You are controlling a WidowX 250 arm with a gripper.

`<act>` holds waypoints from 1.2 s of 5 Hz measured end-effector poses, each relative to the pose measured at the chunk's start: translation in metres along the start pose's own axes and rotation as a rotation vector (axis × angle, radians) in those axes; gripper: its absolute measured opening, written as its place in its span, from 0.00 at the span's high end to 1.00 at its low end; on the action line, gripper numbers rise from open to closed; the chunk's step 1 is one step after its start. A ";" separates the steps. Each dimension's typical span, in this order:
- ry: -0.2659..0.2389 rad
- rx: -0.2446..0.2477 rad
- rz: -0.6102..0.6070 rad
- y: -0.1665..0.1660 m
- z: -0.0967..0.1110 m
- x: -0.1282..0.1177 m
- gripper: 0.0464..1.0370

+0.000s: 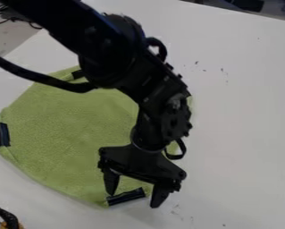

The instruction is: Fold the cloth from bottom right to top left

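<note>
The green cloth (pixel 67 129) lies spread on the white table, with dark tape strips at its left edge, its bottom edge and near its top. My gripper (pixel 132 200) is at the cloth's bottom right corner, with its two fingers apart. One finger is over the cloth just above the bottom tape strip, the other by the cloth's right edge over the table. The arm crosses above the cloth and hides much of its upper right part. Whether the fingertips touch the cloth, I cannot tell.
The white table (pixel 240 112) extends to the right of the cloth. A dark cable end with an orange part (pixel 10 221) is at the bottom left corner. Loose wires lie beyond the table at the top left.
</note>
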State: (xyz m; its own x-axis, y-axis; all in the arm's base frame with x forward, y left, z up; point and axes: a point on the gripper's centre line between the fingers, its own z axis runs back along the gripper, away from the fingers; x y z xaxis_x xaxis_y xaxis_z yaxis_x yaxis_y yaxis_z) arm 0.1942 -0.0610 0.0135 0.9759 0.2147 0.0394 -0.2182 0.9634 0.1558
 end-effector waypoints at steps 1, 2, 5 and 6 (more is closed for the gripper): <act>-0.034 -0.016 0.030 -0.002 -0.009 -0.006 0.04; -0.064 -0.050 0.045 -0.003 -0.011 -0.008 0.04; -0.025 -0.125 0.100 0.002 -0.017 -0.008 0.31; -0.015 -0.132 0.105 0.003 -0.016 -0.007 0.42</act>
State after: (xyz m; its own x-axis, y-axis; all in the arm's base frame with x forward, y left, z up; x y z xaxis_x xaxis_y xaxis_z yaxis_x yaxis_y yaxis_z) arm 0.1873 -0.0570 -0.0023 0.9473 0.3138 0.0638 -0.3155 0.9487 0.0186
